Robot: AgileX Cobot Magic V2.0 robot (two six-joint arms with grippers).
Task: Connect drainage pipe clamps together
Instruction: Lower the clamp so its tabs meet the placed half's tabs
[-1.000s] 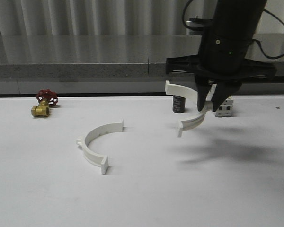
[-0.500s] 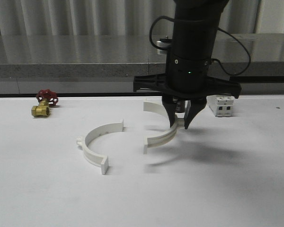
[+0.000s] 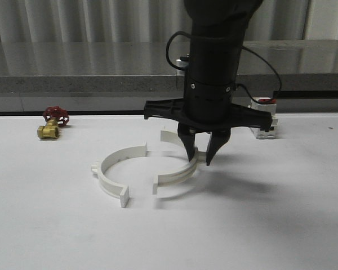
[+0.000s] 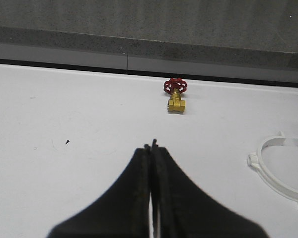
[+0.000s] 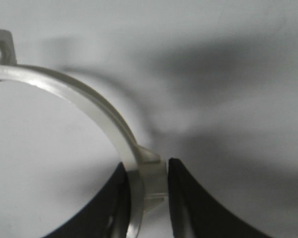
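Observation:
Two white half-ring drainage pipe clamps show in the front view. One clamp [image 3: 114, 170] lies flat on the white table, left of centre. The second clamp [image 3: 179, 171] is held by its curved middle in my right gripper [image 3: 198, 156], which is shut on it. It hangs low over the table just right of the lying one, with their open sides facing and small gaps between the end tabs. The right wrist view shows the held clamp [image 5: 92, 106] pinched between the black fingers [image 5: 188, 198]. My left gripper [image 4: 151, 147] is shut and empty, with the lying clamp [image 4: 274, 171] off to its side.
A brass valve with a red handle [image 3: 52, 123] sits at the back left and is also seen as the valve [image 4: 176, 95] ahead of the left gripper. A white breaker with a red top [image 3: 266, 125] stands behind the right arm. A grey ledge [image 3: 79, 83] bounds the table's far edge.
My right gripper has carried its clamp leftward and lower, from the back right to just beside the lying clamp. The lying clamp has not moved.

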